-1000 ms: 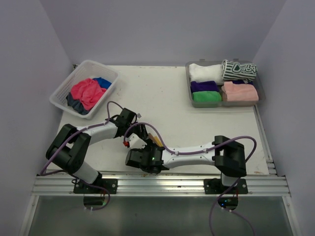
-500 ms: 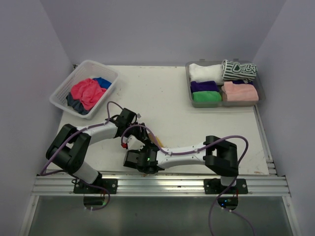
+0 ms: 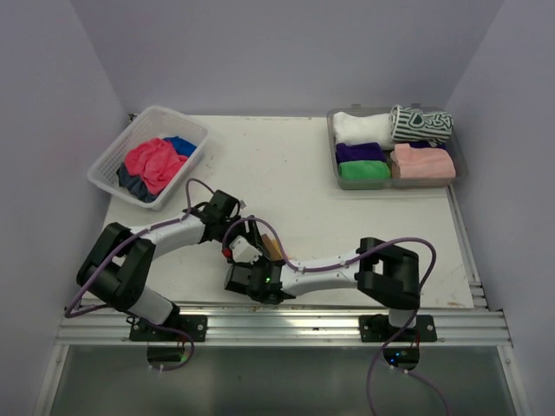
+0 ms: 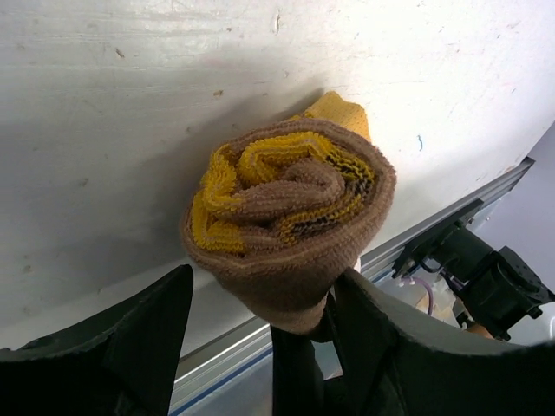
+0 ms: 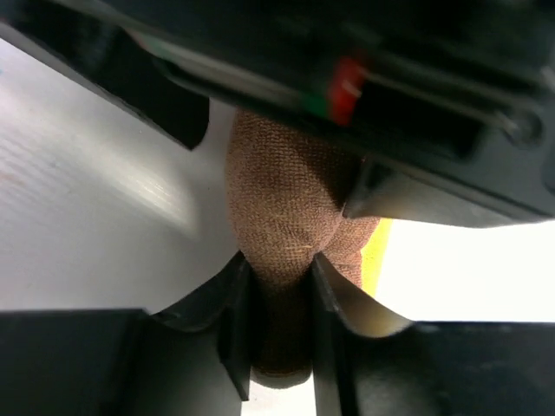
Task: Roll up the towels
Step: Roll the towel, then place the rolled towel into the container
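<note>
left wrist view shows the rolled yellow-and-brown towel end-on in the middle of the frame, against the white surface. the left gripper stands spread, one dark finger at each lower side of the roll. in the right wrist view, the right gripper pinches the towel's brown cloth at lower centre.
</note>
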